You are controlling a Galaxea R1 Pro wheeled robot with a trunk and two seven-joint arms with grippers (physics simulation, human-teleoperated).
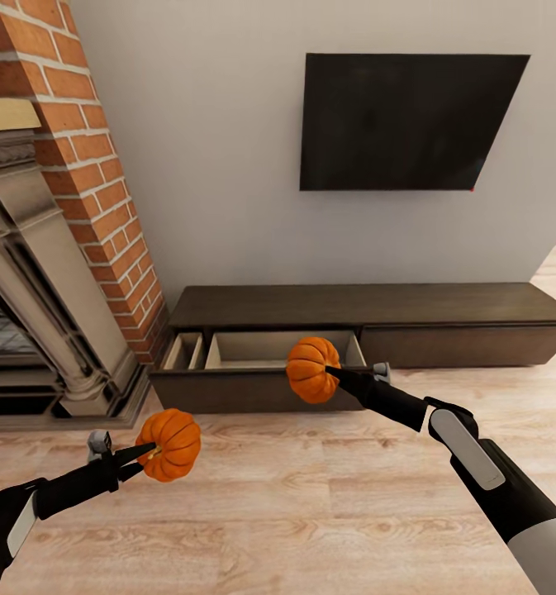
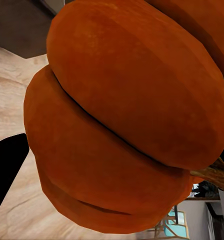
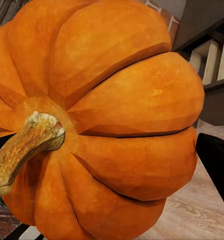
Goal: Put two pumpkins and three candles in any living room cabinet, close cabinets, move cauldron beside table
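Each claw is clamped on a ribbed orange pumpkin: the right claw point(image 1: 334, 369) holds one point(image 1: 312, 368) above the long dark-brown wooden cabinet's point(image 1: 377, 307) open left drawer point(image 1: 261, 350), the left claw point(image 1: 145, 451) holds another point(image 1: 171, 444) over the floor. Neither pumpkin is stored yet.

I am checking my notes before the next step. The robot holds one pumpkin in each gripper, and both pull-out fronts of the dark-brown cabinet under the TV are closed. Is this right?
Not quite. In the head view the cabinet has its left pull-out front pulled open, showing the pale interior; the right one is closed. The rest holds: the left gripper and right gripper each hold a pumpkin.
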